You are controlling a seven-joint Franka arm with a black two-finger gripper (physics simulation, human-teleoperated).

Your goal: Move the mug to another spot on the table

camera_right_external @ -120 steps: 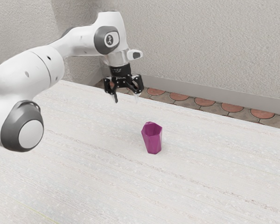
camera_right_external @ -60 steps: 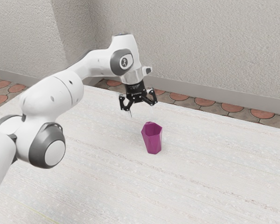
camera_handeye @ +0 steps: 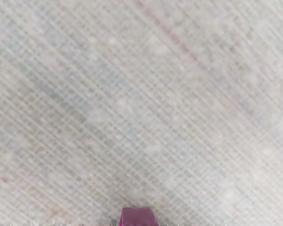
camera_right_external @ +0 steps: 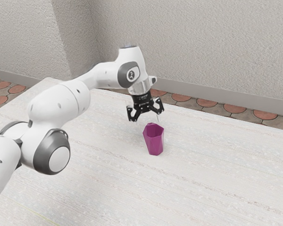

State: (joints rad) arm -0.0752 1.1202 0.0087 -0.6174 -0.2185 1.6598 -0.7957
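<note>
A magenta, faceted, small-handled mug (camera_right_external: 153, 139) is seen standing upright on a pale, whitish table (camera_right_external: 212, 183) with a fine wood grain, its open mouth turned upward. It is placed toward the middle of the table's width, nearer the far edge than the near edge and well apart from the far corner at the exterior view's left.

A black two-finger gripper (camera_right_external: 145, 117) is held just above the mug's rim, offset slightly toward the far edge and the exterior view's left. Its jaws are spread wide apart and pointed downward. Nothing is pinched between them, and the mug is not touched by either one.

The gripper is carried by a white, seven-joint arm (camera_right_external: 61, 101) with grey joint caps, which is stretched in from the exterior view's left over the table. A small dark mark (camera_right_external: 131, 74) is printed on the grey cap nearest the hand, but it is too small to be read.

In the wrist view, the table's crossed grain (camera_handeye: 141, 94) is shown beneath the hand, and a part of the mug (camera_handeye: 139, 217) is seen just under the hand.

Beyond the far edge, a floor (camera_right_external: 205, 102) of rounded terracotta tiles is laid, bounded by a grey skirting (camera_right_external: 217, 92) and a rough, light grey plaster wall (camera_right_external: 203, 42).
</note>
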